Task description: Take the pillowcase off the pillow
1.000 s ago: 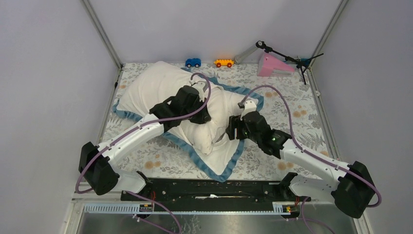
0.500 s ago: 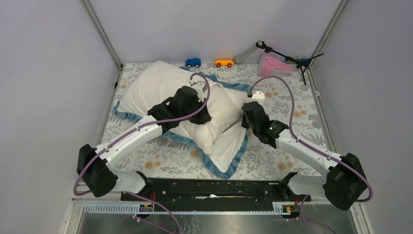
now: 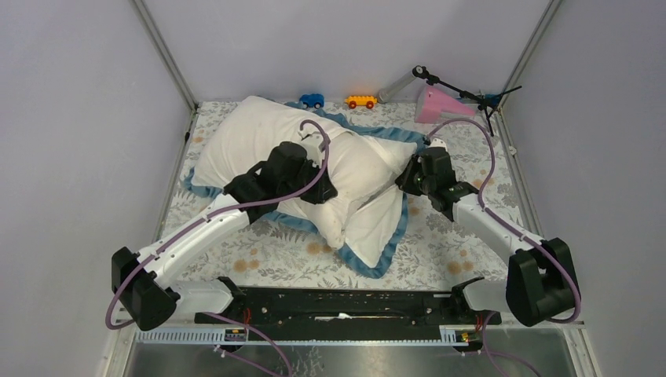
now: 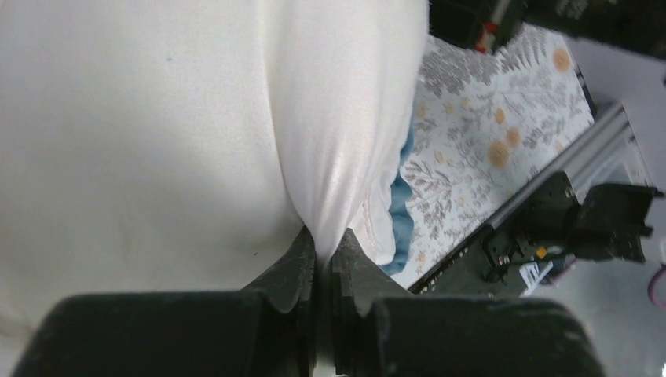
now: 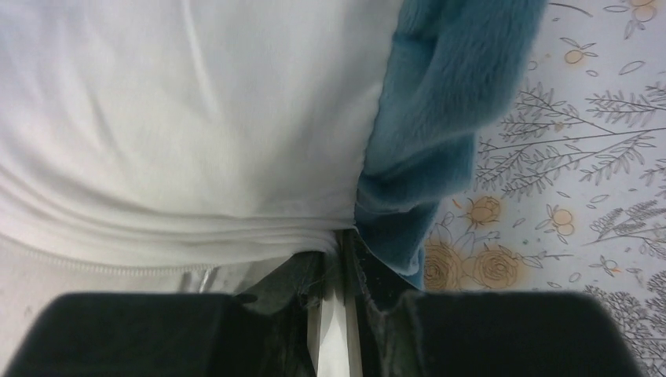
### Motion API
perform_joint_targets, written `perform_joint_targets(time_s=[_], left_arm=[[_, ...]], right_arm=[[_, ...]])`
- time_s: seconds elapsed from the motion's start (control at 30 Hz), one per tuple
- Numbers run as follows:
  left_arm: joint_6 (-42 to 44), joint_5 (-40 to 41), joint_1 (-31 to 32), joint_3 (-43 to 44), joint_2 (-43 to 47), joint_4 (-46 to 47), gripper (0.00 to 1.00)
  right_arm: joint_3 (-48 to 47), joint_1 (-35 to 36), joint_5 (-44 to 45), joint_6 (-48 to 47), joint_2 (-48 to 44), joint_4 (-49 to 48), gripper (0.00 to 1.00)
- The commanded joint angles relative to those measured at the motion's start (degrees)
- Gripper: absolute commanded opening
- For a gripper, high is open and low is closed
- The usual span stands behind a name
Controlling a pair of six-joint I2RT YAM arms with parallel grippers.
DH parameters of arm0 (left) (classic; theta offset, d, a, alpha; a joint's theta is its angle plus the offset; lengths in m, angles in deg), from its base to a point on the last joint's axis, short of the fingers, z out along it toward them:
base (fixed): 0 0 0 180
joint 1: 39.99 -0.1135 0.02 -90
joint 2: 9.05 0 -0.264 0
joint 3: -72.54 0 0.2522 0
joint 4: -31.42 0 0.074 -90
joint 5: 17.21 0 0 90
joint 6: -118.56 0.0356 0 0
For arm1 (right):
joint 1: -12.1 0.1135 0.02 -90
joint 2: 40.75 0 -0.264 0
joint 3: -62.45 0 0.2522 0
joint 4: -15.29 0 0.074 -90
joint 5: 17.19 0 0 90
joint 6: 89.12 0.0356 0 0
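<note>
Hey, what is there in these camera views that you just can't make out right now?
Left wrist view: whether the white fold pinched by the left tool is pillow or pillowcase; white on white.
Right wrist view: how much fabric the right tool holds; its own dark body blocks it.
Every view: the pillowcase's underside, against the table cloth.

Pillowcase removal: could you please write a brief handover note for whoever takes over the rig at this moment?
Left gripper: shut on a white fold at mid-pillow, seemingly the pillow itself.
Right gripper: shut on the pillowcase at its blue-edged right side.
Done: the pillow's far-left end appears bare.
Left: the near-right part looks covered; pull the pillowcase clear, probably rightward.
</note>
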Motion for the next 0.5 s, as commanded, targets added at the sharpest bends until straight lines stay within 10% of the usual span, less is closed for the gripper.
perform_joint_targets(time_s=[0.0,0.47], left_arm=[[4.25,-14.84,-0.60,-0.37,5.66,-1.74,0.00],[4.11,-37.93,-0.68,-2.47,12.97,6.06,0.00]], right_arm=[[-4.42,-7.48,1.54,-0.03,3.13,0.91,0.19],[-4.68,-18.21,-14.95,4.52,8.25,-4.22,0.19]])
